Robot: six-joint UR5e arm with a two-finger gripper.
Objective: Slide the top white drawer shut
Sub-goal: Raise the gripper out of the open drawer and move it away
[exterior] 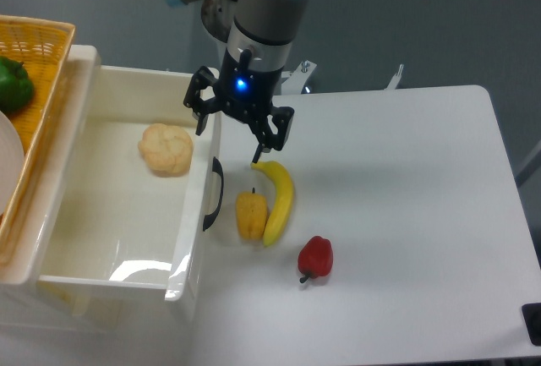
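The top white drawer (118, 231) is a large glossy cream-white box, pulled open to the right, with a curved black handle (216, 193) on its front panel. A pale round bun-like item (166, 149) lies inside it. My gripper (230, 138) hangs open above the drawer's front wall near its far end. One finger (201, 119) is at the drawer's inner side and the other (260, 150) is over the table just outside the front. It holds nothing.
A banana (280, 197), a yellow pepper (251, 215) and a red pepper (315, 258) lie on the white table (406, 214) just right of the handle. A yellow wicker basket (38, 45) with a green pepper (14, 84) stands at far left.
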